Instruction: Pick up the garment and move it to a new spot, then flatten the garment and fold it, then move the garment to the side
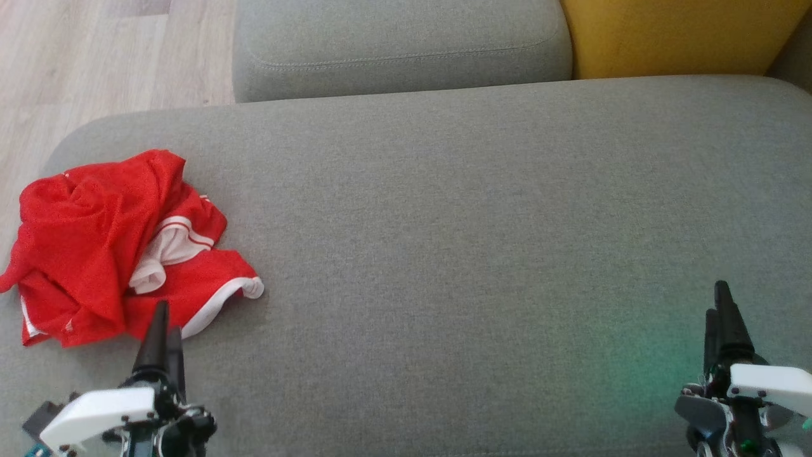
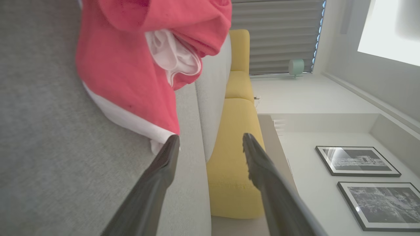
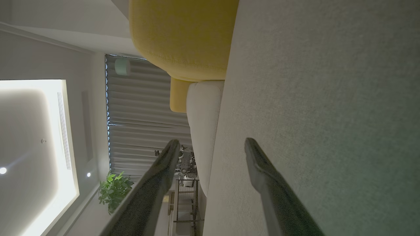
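The garment (image 1: 108,247) is red with white trim and lies crumpled at the left end of the grey sofa seat (image 1: 482,241). My left gripper (image 1: 162,324) stands open just in front of its near white hem, fingertips close to the cloth but holding nothing. In the left wrist view the garment (image 2: 131,72) bulks ahead of the left gripper (image 2: 211,141), with one fingertip (image 2: 172,144) at the hem's edge. My right gripper (image 1: 720,304) hovers open over bare seat at the lower right, far from the garment; the right gripper (image 3: 213,146) has nothing between its fingers.
A grey back cushion (image 1: 399,44) and a yellow cushion (image 1: 679,35) line the far side of the seat. Wooden floor (image 1: 82,57) lies past the seat's left edge. Wide bare seat stretches between the two grippers.
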Motion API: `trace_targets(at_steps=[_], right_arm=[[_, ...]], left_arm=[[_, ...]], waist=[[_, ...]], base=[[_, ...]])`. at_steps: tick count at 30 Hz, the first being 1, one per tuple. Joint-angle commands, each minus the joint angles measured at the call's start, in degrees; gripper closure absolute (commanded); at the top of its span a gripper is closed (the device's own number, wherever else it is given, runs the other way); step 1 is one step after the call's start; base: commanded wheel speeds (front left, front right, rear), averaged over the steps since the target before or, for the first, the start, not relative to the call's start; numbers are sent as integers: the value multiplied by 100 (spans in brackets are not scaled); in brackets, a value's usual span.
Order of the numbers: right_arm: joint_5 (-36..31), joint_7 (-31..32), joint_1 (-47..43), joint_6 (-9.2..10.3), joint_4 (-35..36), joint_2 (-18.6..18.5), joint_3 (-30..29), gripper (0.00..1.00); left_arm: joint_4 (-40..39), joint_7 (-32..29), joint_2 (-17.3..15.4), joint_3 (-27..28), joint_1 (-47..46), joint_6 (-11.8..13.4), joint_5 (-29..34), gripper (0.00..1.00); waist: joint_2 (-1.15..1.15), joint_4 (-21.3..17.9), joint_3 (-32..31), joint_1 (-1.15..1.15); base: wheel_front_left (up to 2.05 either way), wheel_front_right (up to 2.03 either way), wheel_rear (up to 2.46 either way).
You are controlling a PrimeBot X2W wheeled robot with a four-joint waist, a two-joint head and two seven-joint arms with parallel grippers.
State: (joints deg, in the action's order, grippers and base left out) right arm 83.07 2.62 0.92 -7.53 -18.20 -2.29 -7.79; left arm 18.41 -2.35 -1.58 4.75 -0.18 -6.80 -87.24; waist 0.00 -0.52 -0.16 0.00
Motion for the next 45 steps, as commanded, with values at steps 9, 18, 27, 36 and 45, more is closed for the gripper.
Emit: trace_targets(at_steps=[9, 18, 27, 36, 45], right_arm=[[-999, -209, 399, 1, 456, -28, -10, 0], [-2075, -360, 455, 1, 789, -31, 35, 0], [-3301, -513, 438, 2, 1097, -34, 283, 0], [-4126, -648, 380, 2, 1225, -36, 497, 0], [-5252, -800, 335, 2, 1095, -39, 640, 0]], left_arm=[[-602, 196, -72, 161, -411, 74, 620, 0], [-1079, 346, -77, 18, -465, 300, 1396, 0], [-1421, 497, -83, -369, -478, 453, 2367, 0], [-1529, 631, -88, -762, -496, 498, 3333, 0], [-1535, 782, -105, -1099, -516, 600, 4430, 0]], waist=[[0, -8, -16, 0], [0, -15, -15, 0], [0, -29, 2, 0], [0, -85, 20, 0], [0, -195, 33, 0]], base=[[0, 0, 0], [0, 0, 0], [0, 0, 0], [0, 0, 0], [0, 0, 0]])
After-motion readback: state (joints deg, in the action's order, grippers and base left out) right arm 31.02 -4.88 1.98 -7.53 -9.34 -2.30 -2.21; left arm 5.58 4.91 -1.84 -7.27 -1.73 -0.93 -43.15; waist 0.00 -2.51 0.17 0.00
